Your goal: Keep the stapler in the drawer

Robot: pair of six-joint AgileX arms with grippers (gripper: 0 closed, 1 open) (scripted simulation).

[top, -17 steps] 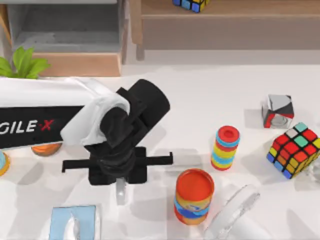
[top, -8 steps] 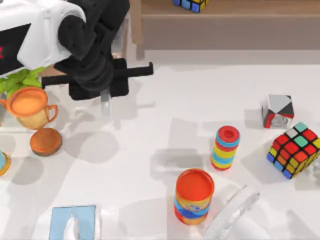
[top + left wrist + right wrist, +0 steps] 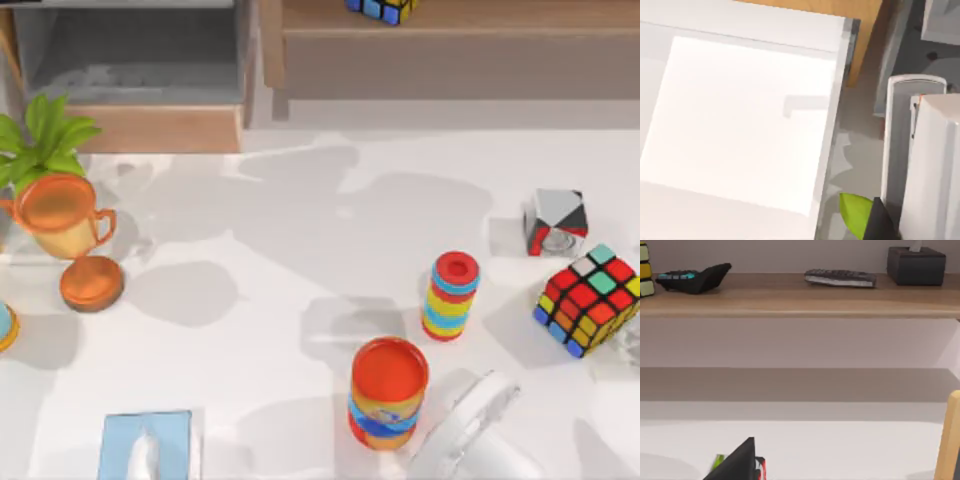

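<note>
Drawer (image 3: 150, 128) stood open at the far left. Since a moment before, the left arm had left the table with the stapler; jaw state could not be told.

White table (image 3: 280, 250) carries an orange can (image 3: 388, 392), trophy (image 3: 65, 235) and Rubik's cube (image 3: 590, 298).

**Colours on the white table**

The wide drawer (image 3: 140, 128) has a grey inside and a light tan wooden front. Beside it, a leafy green plant (image 3: 40, 140) and a glossy orange trophy cup (image 3: 60, 215). The round can (image 3: 388, 392) is orange with a blue and yellow band. The ring stack toy (image 3: 452, 296) is striped red, yellow, blue and green. The large twisty cube (image 3: 590, 298) shows red, green, yellow, blue, orange and white squares on black. A pale blue tissue box (image 3: 145, 445) sits at the near edge.
</note>
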